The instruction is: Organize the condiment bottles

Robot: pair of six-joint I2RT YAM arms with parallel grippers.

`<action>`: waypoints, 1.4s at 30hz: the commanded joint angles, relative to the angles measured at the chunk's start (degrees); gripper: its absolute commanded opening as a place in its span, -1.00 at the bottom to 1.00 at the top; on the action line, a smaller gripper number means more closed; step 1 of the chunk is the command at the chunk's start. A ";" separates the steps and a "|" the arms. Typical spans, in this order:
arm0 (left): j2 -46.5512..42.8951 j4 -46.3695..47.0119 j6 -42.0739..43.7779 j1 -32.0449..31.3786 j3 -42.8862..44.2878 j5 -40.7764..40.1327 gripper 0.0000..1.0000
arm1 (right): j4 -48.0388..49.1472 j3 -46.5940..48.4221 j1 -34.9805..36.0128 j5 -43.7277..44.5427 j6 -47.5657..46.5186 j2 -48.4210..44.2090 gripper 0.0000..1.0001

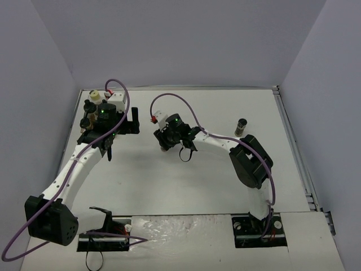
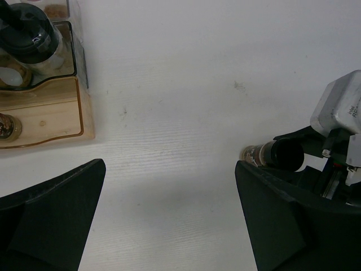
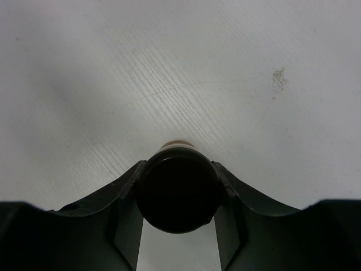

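Note:
My right gripper (image 1: 166,143) is shut on a black-capped condiment bottle (image 3: 177,189) and holds it upright by the cap just above the table, left of centre. The same bottle (image 2: 273,153) shows at the right in the left wrist view. My left gripper (image 1: 121,133) is wide open and empty (image 2: 169,220), just right of the rack (image 1: 89,125). The rack holds several bottles, among them a yellow-capped one (image 1: 95,96) and a knob-topped black-capped one (image 2: 25,39). Another black-capped bottle (image 1: 242,126) stands alone at the back right. The pink-capped one is hidden.
The wooden-and-clear rack (image 2: 48,116) stands at the back left, near the left wall. Grey walls enclose the table on three sides. The right arm's elbow (image 1: 248,161) reaches across the middle right. Cables loop above both wrists.

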 commanded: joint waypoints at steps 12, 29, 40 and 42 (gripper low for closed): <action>-2.19 3.86 -1.35 0.78 0.49 -0.90 0.94 | -2.30 3.99 2.11 -0.98 -3.12 -4.17 0.81; 0.37 8.71 -10.65 -6.32 -1.83 2.21 0.94 | -9.55 -9.45 -7.89 16.50 7.84 -36.67 1.00; 6.27 9.65 -11.64 -13.39 -1.26 -2.20 0.94 | -9.49 -17.40 -12.60 23.35 10.44 -48.96 1.00; 7.20 9.81 -11.69 -14.06 -1.43 -3.04 0.94 | -9.49 -18.04 -12.82 23.26 10.47 -49.20 1.00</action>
